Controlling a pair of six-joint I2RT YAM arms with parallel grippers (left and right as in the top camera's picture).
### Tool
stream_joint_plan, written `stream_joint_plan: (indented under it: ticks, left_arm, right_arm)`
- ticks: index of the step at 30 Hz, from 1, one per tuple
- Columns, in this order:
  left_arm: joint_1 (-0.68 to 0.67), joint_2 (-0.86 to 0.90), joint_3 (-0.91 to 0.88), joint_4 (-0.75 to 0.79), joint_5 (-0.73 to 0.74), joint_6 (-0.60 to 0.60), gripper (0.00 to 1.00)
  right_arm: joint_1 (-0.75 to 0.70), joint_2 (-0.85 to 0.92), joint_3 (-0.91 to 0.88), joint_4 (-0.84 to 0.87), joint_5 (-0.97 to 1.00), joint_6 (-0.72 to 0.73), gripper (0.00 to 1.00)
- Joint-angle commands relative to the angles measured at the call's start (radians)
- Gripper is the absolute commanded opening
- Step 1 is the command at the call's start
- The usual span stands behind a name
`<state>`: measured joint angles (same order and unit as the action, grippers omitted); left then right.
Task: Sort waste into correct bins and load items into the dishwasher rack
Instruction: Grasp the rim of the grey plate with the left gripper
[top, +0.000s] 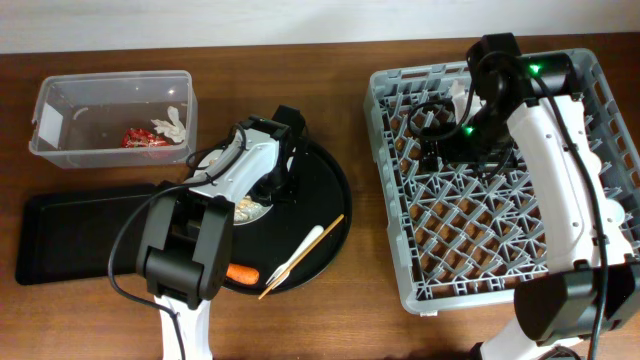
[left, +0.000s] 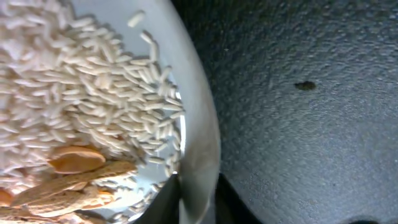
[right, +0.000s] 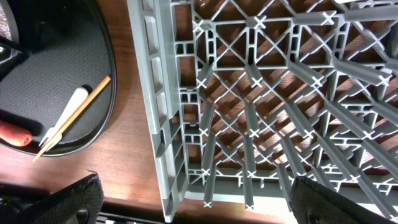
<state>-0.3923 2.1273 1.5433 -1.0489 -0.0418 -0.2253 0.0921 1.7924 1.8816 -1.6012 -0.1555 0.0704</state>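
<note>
- White round plate (left: 200, 118): sits on the large round black tray (top: 328, 190). It bears pale rice-like food scraps (left: 81, 74) and flat brown pieces (left: 74, 163). The left gripper (left: 194, 208) is clamped on its rim, a finger on either side. An edge hold of this kind looks suited to lifting and tipping the plate so the scraps slide off.
- Clear plastic rectangular tub (top: 60, 92): at the far left, holding the red crinkled snack wrapper (top: 138, 139) and the crumpled white tissue (top: 173, 125). Dry waste appears sorted.
- Shallow black rectangular tray (top: 70, 235): just beside the round tray, so probably the nearest place for the food waste.
- Orange carrot (top: 241, 272): at the round tray's near edge, not held.
- Slim cream fork-like utensil (top: 308, 240): lies on the round tray alongside a thin wooden stick (right: 87, 99), not held.
- Large square grey plastic rack (top: 600, 200): on the right. The right gripper (right: 193, 196) hangs above it with jaws wide apart, holding nothing. It seems placed to stay clear of the left arm's work.
</note>
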Motion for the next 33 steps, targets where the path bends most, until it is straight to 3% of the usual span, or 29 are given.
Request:
stream_joint_plan:
  ticks: [1, 4, 16, 26, 33]
  left_arm:
    - [-0.002, 0.012, -0.007, 0.008, 0.011, 0.001, 0.08]
    - [-0.002, 0.012, -0.007, 0.010, -0.010, 0.001, 0.01]
    - [-0.002, 0.012, 0.006, 0.023, -0.080, 0.002, 0.01]
    - [-0.002, 0.012, 0.175, -0.179, -0.172, -0.031, 0.01]
    - [-0.003, 0.011, 0.201, -0.259, -0.172, -0.078, 0.00]
  right_arm:
    - [-0.002, 0.004, -0.001, -0.005, 0.010, -0.011, 0.99]
    - [-0.002, 0.004, -0.001, -0.006, 0.010, -0.011, 0.99]
    - [-0.002, 0.004, -0.001, -0.011, 0.010, -0.011, 0.99]
    - [-0.002, 0.004, -0.001, -0.011, 0.010, -0.011, 0.99]
    - [-0.002, 0.004, -0.001, -0.011, 0.010, -0.011, 0.99]
